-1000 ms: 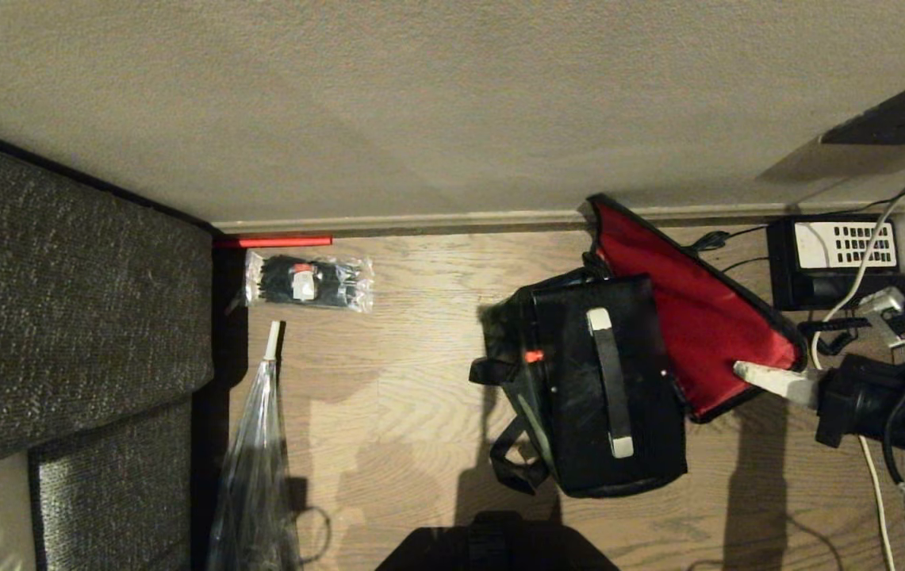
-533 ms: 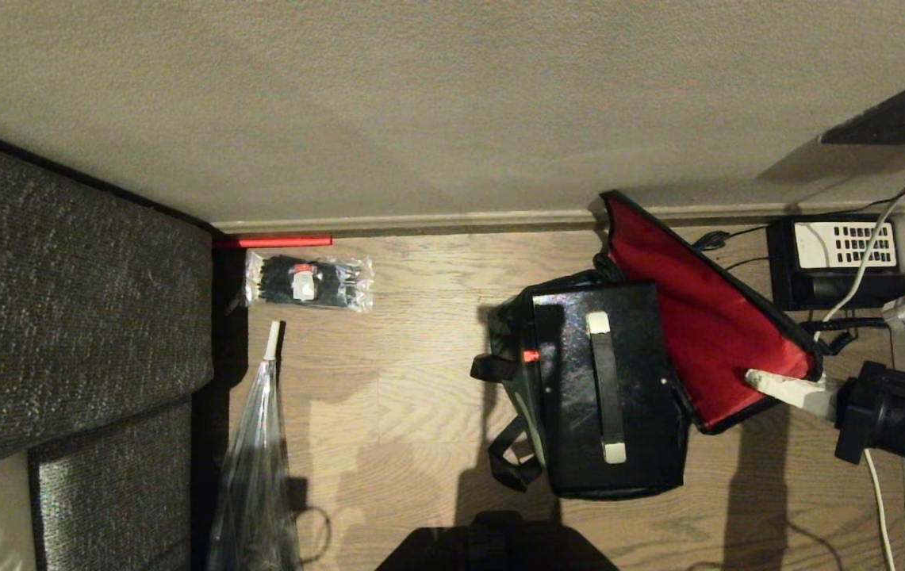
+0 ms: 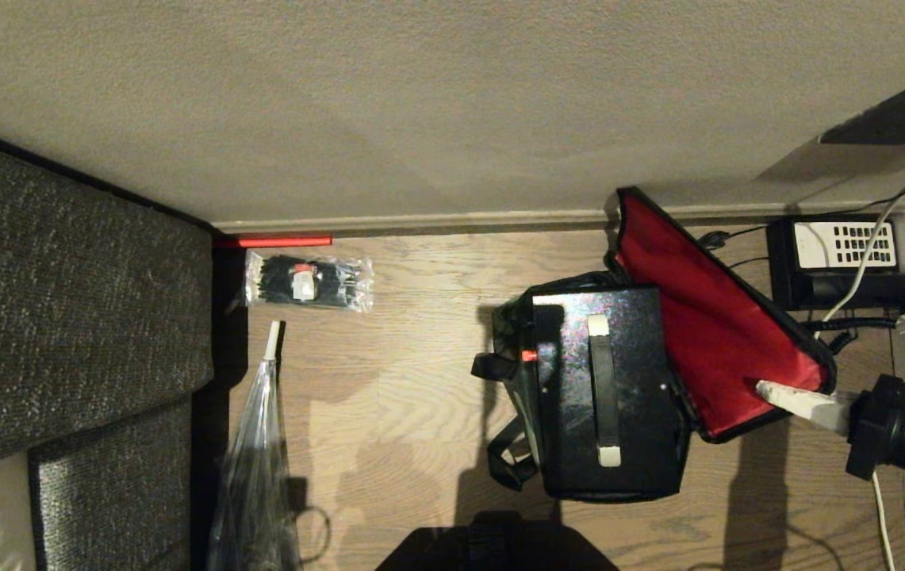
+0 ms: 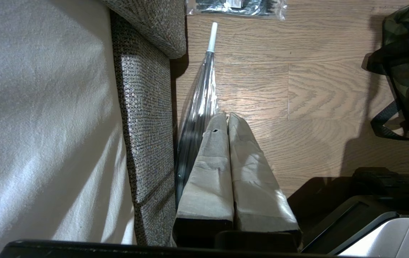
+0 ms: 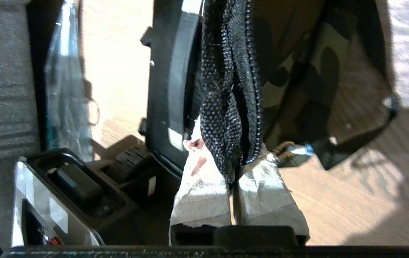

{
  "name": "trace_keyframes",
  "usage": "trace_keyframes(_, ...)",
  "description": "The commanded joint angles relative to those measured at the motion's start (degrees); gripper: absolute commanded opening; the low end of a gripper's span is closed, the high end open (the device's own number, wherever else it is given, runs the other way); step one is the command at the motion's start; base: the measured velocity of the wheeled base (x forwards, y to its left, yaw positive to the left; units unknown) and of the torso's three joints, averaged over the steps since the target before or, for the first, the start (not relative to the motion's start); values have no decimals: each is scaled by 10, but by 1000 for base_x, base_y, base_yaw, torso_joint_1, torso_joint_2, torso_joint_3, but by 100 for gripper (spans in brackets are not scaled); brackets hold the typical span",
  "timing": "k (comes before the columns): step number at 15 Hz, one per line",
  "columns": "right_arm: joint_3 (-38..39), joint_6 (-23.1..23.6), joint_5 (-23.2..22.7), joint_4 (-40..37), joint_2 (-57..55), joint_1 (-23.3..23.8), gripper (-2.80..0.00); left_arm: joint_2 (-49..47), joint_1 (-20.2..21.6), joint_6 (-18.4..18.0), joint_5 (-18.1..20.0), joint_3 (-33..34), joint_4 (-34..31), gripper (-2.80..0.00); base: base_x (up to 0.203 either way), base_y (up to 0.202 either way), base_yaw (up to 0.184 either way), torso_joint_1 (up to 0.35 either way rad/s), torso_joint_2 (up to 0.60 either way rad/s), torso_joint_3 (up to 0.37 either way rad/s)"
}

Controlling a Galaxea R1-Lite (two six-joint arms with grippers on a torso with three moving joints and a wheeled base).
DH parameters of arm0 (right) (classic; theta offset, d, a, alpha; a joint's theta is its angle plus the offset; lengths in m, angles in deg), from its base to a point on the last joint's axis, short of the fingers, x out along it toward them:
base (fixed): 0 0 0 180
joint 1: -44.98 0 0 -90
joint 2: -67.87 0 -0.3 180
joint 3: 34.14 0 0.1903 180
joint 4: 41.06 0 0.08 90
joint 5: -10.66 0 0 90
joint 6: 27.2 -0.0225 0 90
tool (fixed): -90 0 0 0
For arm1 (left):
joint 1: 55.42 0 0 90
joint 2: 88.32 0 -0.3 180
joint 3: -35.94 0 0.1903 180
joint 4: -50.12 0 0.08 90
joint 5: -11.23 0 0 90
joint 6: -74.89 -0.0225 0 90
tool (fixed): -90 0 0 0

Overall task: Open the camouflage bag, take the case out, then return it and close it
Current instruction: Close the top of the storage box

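Camouflage bag (image 3: 722, 333) on floor (image 3: 404, 396) near wall, flap up. Case (image 3: 607, 392) inside, lower body hidden. Right pincer (image 5: 234, 168) pinching flap edge; arm cut off. Left pincer (image 4: 227, 122) pressed together, parked beside sofa (image 4: 147, 107).

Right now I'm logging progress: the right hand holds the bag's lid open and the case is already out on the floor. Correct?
Not quite. The right hand does hold the camouflage bag's lid open, but the case still sits inside the bag, as the head view shows.
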Motion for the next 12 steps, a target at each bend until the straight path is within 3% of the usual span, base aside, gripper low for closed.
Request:
trace_keyframes(1,2,11,26,9,9,1,-280,-1,0,0,0,0,-1,-280,0,0,0,0,0,0)
trace_keyframes(3,14,66,37,10,14,1,-280,-1,0,0,0,0,0,-280,0,0,0,0,0,0)
trace_keyframes(6,14,94,66,6,48,1,-280,-1,0,0,0,0,0,-280,0,0,0,0,0,0)
trace_keyframes(12,-18,94,79,10,136,1,-280,-1,0,0,0,0,-1,-280,0,0,0,0,0,0)
